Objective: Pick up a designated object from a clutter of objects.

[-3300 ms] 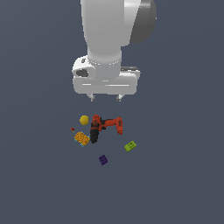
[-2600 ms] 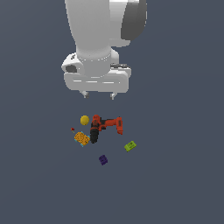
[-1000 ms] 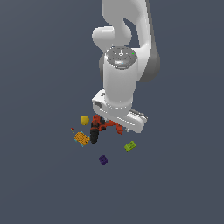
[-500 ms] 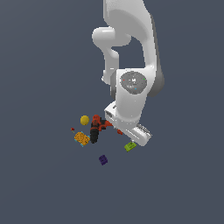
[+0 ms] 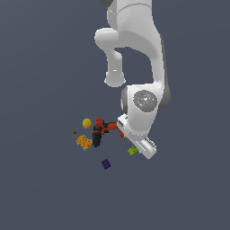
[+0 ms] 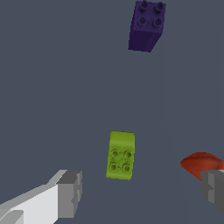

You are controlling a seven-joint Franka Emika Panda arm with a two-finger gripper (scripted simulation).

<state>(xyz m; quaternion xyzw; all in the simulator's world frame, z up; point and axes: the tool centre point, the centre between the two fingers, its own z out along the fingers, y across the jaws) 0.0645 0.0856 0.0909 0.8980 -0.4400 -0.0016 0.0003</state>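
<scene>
The lime-green block (image 6: 120, 155) lies flat on the grey floor, studs up; in the exterior view the lime-green block (image 5: 133, 150) peeks out at the edge of my hand. My gripper (image 6: 142, 190) is open and empty, low over the floor, with one finger (image 6: 69, 194) on one side of the block and the other finger (image 6: 214, 188) far on the other side. In the exterior view the hand covers the gripper itself. The red-and-black drill (image 5: 100, 130), yellow ball (image 5: 87, 123), orange patterned block (image 5: 84, 142), purple block (image 5: 106, 164) and tiny red bit (image 5: 74, 132) lie nearby.
The purple block (image 6: 147, 25) lies beyond the green one in the wrist view. A red part of the drill (image 6: 199, 163) sits close by one finger. Everything rests on a plain dark grey floor (image 5: 45, 188).
The arm has swung from high above the clutter down and toward the exterior view's right, and the hand now sits low beside the green block.
</scene>
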